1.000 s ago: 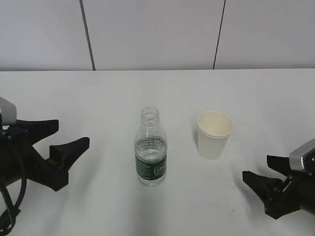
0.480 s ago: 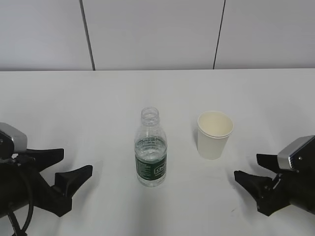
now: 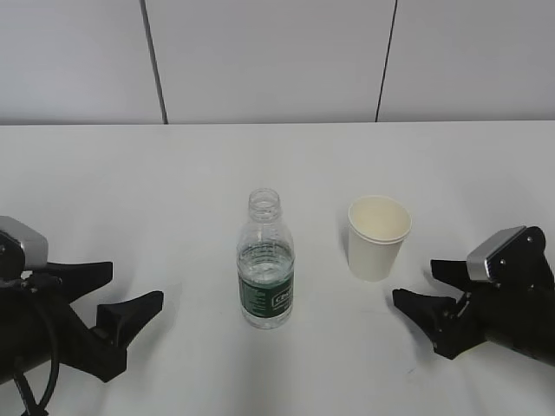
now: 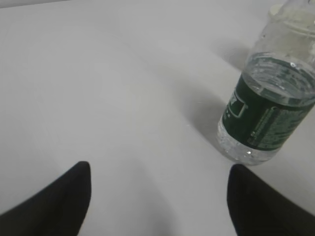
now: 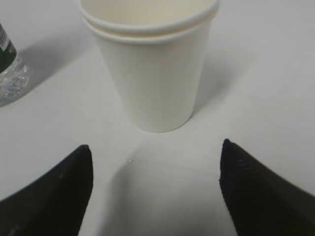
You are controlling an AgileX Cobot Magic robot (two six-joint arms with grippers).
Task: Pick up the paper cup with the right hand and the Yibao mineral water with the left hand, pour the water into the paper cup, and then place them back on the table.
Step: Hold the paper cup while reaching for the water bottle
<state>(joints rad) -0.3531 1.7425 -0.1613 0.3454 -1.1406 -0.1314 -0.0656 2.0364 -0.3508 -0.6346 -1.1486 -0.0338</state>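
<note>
Beside the paper cup (image 3: pixel 378 237), right claw (image 3: pixel 418 288) gapes.

Robot test bench in a lab-type room.
Bare white table (image 3: pixel 173 173), plain grey wall panels (image 3: pixel 269 61) w/ dark seams behind, two black robot arms at the edges, just a bottle (image 3: pixel 265 260) & paper cup (image 3: pixel 377 238) set out.
</note>
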